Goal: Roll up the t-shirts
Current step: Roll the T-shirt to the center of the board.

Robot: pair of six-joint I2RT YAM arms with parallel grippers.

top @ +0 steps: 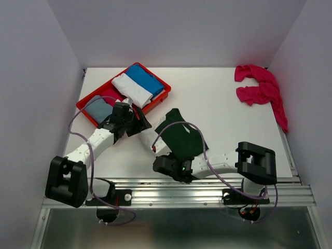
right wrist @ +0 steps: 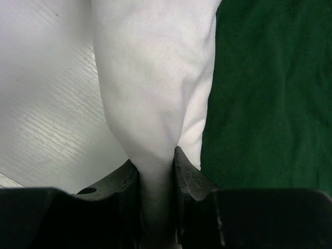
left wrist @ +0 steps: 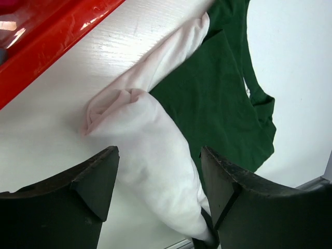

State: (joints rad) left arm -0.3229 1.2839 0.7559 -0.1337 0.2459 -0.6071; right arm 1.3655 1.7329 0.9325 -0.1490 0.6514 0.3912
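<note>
White and dark green cloth (top: 181, 137) lies at the table's middle, the white part rolled into a tube (top: 154, 141). My right gripper (top: 162, 162) is shut on the near end of that tube, and the right wrist view shows white cloth (right wrist: 150, 78) pinched between the jaws (right wrist: 155, 166), with green cloth (right wrist: 270, 93) to the right. My left gripper (top: 135, 123) is open at the tube's far end. In the left wrist view its jaws (left wrist: 158, 176) stand on either side of the white roll (left wrist: 150, 140) without squeezing it. A magenta-pink t-shirt lies crumpled at the far right.
A red plastic tray (top: 84, 105) stands at the far left, holding blue, white and grey-blue rolled cloths; its rim shows in the left wrist view (left wrist: 46, 46). White walls enclose the table on three sides. A metal rail (top: 181, 189) runs along the near edge.
</note>
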